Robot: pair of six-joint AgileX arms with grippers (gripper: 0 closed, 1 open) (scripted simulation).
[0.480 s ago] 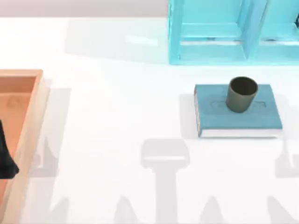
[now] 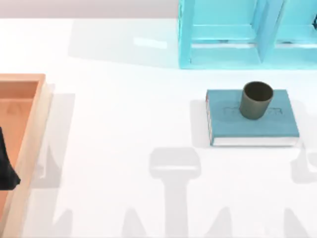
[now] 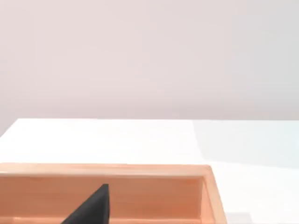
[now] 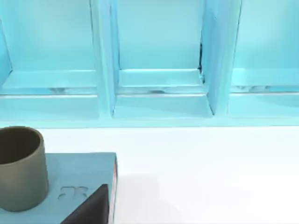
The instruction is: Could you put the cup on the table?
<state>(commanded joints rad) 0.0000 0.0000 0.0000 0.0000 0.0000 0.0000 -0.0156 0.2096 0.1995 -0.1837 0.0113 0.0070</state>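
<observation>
Olive-brown cup [image 2: 256, 100] is seen upright on the teal book [image 2: 252, 123], right side of the white bench [image 2: 124, 109]. Left claw [image 2: 6, 166] is parked over the wooden tray [image 2: 30, 134]; grip state of either claw cannot be told.

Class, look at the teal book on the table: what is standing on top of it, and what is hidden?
The cup stands upright on the book, near its far edge. Its dark inside looks empty. The patch of cover under the cup is hidden.
</observation>
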